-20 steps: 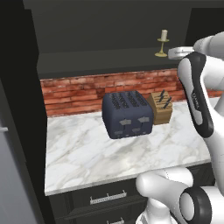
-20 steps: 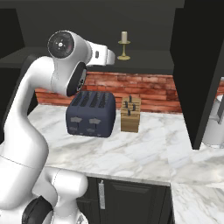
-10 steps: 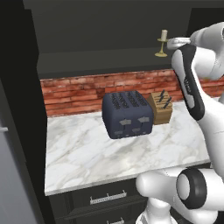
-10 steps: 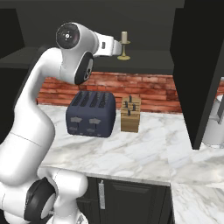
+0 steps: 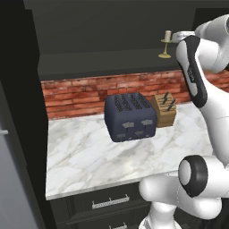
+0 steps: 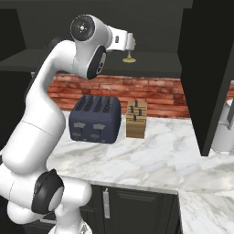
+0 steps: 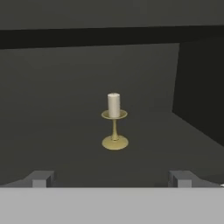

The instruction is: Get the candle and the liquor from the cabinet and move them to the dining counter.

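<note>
hand view, candle (image 7: 114, 121) upright in cabinet (image 7: 61, 87)

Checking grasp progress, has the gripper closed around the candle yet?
No, the gripper is wide open, and the candle stands apart ahead of it on the cabinet shelf.

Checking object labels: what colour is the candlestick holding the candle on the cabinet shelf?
Golden, with a cream-white candle on top; clearest in the hand view.

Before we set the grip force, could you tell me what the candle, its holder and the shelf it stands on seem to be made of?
The candle looks like matte cream wax: a plain, dull cylinder. Its holder seems polished brass or gilt metal, golden with a soft sheen on the flared base. The cabinet shelf reads as dark matte painted wood or laminate; flat charcoal, no grain visible, so uncertain.
</note>
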